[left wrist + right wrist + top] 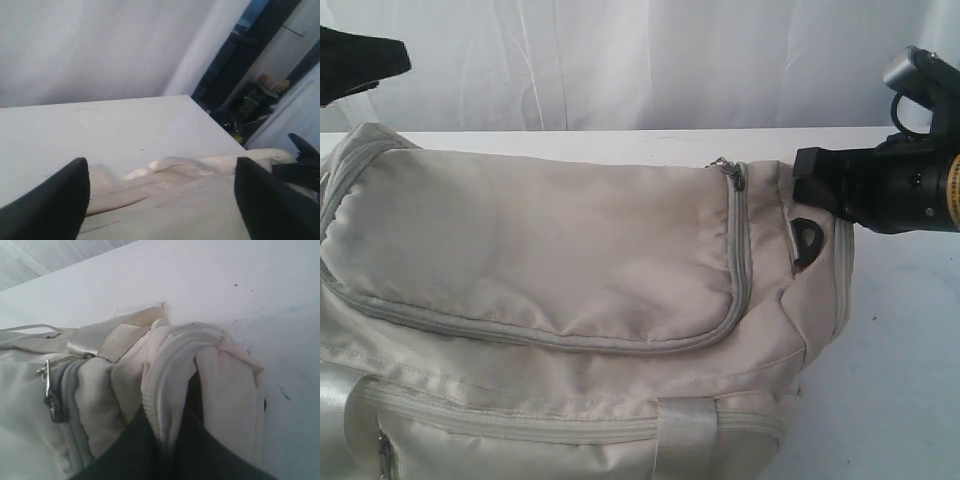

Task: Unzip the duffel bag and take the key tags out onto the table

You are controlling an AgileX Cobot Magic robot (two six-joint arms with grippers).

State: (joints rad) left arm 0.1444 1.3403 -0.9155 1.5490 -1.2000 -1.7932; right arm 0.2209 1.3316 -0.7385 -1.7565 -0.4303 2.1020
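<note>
The cream duffel bag (540, 260) lies on the white table (900, 350) with its top zipper closed, the pull (732, 172) at the right end. My right gripper (172, 427) is shut on a fold of the bag's end fabric (170, 365), at the bag's right end (810, 185) in the exterior view. My left gripper (162, 167) hangs open above the bag's cloth (190, 200), holding nothing. Its black tip (360, 58) shows above the bag's far left corner. The key tags are hidden.
A black D-ring (808, 240) sits on the bag's right end, just below the right gripper. A webbing handle (685, 435) crosses the bag's near side. White cloth hangs behind the table. Bare tabletop (100, 130) lies beyond the bag.
</note>
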